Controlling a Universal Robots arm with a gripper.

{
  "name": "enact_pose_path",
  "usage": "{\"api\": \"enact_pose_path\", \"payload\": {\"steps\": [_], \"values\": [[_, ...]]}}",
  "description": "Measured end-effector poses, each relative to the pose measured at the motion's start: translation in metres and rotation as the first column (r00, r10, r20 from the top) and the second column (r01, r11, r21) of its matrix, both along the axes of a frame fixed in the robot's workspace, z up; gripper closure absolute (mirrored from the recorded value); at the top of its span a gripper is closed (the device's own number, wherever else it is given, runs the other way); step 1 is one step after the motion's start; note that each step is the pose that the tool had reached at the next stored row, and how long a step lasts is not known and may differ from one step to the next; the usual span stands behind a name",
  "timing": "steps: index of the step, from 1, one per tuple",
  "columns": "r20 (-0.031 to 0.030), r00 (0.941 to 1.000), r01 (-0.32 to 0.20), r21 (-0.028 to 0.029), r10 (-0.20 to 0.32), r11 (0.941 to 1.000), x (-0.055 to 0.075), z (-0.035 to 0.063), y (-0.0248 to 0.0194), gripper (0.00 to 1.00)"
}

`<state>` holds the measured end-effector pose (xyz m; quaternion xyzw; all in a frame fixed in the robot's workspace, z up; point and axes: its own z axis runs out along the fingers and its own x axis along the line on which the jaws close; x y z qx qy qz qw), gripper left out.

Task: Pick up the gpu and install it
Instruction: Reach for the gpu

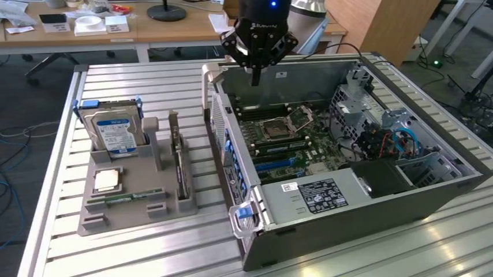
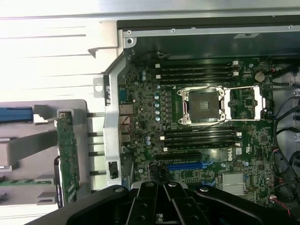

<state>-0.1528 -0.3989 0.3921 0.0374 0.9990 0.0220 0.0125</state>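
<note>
The gpu (image 1: 180,164) stands on edge in a slot of the grey holder (image 1: 131,216) on the slatted table, at the exterior view's left of the open computer case (image 1: 362,196). In the wrist view the gpu (image 2: 67,154) shows as a thin circuit card beside the case wall. My gripper (image 1: 254,78) hangs above the case's far corner, over the motherboard (image 1: 281,138), well apart from the gpu. Its fingers (image 2: 154,194) are shut together with nothing between them.
The holder also carries a hard drive with a blue-white label (image 1: 114,131), a processor (image 1: 106,180) and a memory stick (image 1: 123,198). The motherboard shows an open processor socket (image 2: 204,105) and a blue slot (image 2: 187,165). Cables and drive cages (image 1: 385,138) fill the case's right.
</note>
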Motion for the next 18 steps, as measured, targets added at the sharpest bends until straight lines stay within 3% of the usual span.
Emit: {"api": "enact_pose_path", "payload": {"steps": [18], "values": [[0.0,1.0,0.0,-0.0011,0.0,1.0,-0.029,-0.0007,0.0,0.89]]}}
